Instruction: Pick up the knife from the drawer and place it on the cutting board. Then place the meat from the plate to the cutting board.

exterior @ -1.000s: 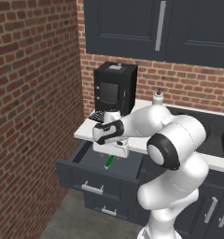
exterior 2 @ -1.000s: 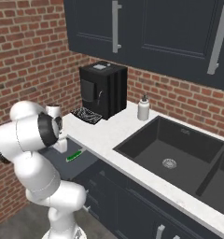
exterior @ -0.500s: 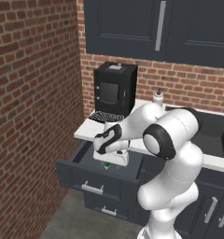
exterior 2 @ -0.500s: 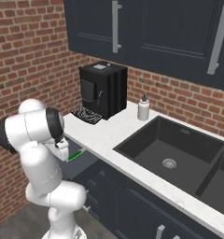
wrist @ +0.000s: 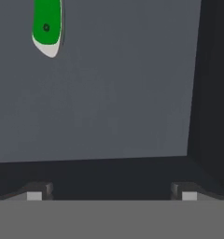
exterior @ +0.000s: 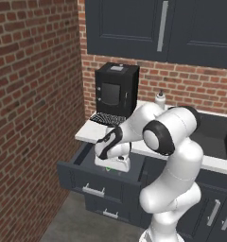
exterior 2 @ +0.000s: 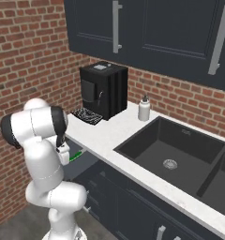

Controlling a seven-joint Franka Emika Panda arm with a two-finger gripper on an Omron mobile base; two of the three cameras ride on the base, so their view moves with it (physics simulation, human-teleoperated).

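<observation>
the arm is bent low over the open drawer point(exterior: 87, 177), so this looks like the first step, going after the knife point(wrist: 47, 25). the gripper point(wrist: 109, 190) hangs inside the drawer with its fingers spread wide and nothing between them. the knife lies on the drawer floor, its green handle up in the far left corner of the hand view, well off the line between the fingertips. next, i'd say, the hand must shift across until the handle sits between the fingers, then drop and close. the blade is cut off by the picture's edge. from the base views the knife is just a green sliver beside the arm.
</observation>
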